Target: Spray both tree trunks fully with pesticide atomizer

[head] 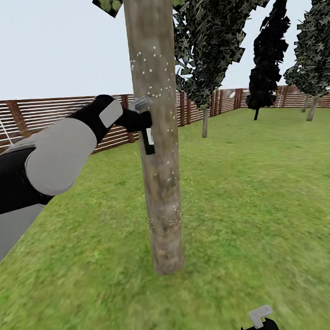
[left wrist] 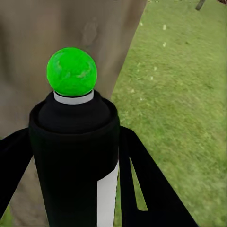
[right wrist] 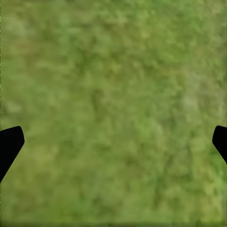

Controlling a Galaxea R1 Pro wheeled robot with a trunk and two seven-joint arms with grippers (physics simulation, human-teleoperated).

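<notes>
A thick grey-brown tree trunk (head: 157, 136) rises right in front of me, speckled with small white droplets. My left gripper (head: 141, 118) is shut on the pesticide atomizer (head: 148, 141), a small black bottle held right against the trunk's left side. In the left wrist view the atomizer (left wrist: 75, 156) shows a green ball top and a pale stripe, with the black fingers (left wrist: 142, 189) on either side and the trunk (left wrist: 56, 28) just beyond. My right gripper (head: 260, 325) hangs low near the lawn; the right wrist view has its fingertips (right wrist: 9, 144) far apart over grass, so it is open.
Green lawn (head: 265, 187) spreads all round the trunk. A brown slat fence (head: 43, 119) runs along the back. Dark conifers (head: 267, 49) and a thin trunk (head: 204, 123) stand to the right, well behind the tree.
</notes>
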